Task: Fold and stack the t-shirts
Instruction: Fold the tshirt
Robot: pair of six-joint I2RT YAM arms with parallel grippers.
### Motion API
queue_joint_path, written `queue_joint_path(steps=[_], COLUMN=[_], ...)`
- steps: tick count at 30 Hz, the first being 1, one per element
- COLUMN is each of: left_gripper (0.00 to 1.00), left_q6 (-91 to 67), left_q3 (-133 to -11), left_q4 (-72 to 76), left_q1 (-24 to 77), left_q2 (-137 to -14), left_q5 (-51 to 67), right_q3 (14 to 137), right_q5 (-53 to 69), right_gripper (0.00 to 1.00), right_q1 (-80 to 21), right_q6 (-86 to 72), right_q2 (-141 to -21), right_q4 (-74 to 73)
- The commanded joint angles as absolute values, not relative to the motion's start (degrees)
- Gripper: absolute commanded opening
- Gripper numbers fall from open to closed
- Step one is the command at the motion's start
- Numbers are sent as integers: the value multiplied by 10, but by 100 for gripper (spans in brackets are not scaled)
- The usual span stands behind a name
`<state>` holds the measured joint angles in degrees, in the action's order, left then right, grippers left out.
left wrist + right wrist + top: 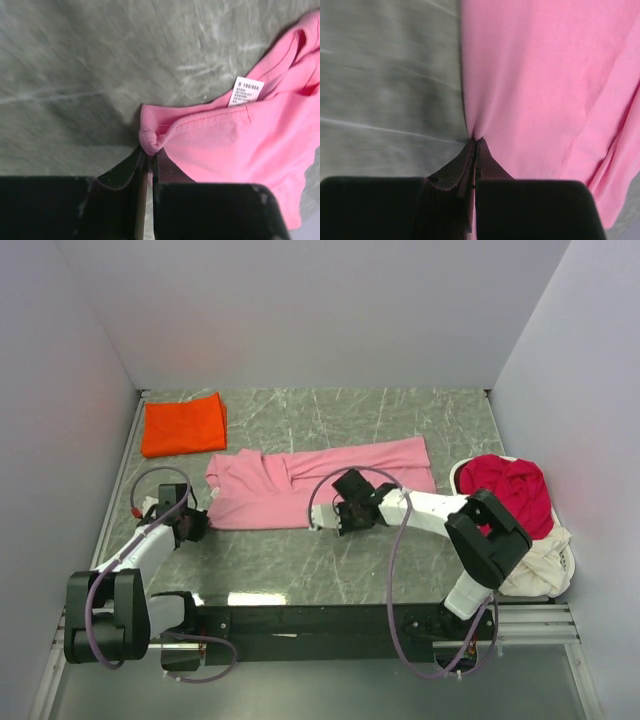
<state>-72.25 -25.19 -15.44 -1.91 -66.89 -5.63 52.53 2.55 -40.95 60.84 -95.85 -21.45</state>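
Observation:
A light pink t-shirt (300, 485) lies spread across the middle of the table, with its white size label (245, 91) showing near the collar. My left gripper (196, 524) is shut on the shirt's near left corner, a small bunch of pink cloth (148, 141) pinched between its tips (149, 154). At the shirt's near edge my right gripper (338, 521) is shut on the hem (476, 136). A folded orange-red t-shirt (183, 425) lies at the back left. On the right, a crimson t-shirt (510, 492) is piled on a cream one (540, 560).
The crimson and cream shirts rest in a white basket (458, 473) against the right wall. Grey walls close the table on three sides. A black rail (330, 618) carries both arm bases along the near edge.

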Motion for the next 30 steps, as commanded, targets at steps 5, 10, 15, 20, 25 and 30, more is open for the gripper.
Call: queue_joint_path(steps=[5,10,15,20,25,30], left_gripper=[10,9,13,42,70,76], left_q6=[-643,-605,-536,-483,-445,-393], left_q3=[-279,-288,-325,-348,-354,-374], left_q4=[-164,-161,-184,-170,-170,-188], left_q1=[-62,-70,-76,-77,-78,-78], left_q2=[-668,-667,-648,-601,-516,-447], left_q5=[-62,-40,-31,47,106,142], right_q3=[459,508,610,795,958,1099], right_q5=[64,112,184,290,352,361], right_gripper=[0,34,43,48,51,57], right_q1=[-575,-640,-575,-426,-378,-358], right_q6=[549,475,463,375,180,44], right_q2=[-913,-924,-894,-988,-1143,-1268], right_q4=[-312,-355,-409,-435,-404,-417])
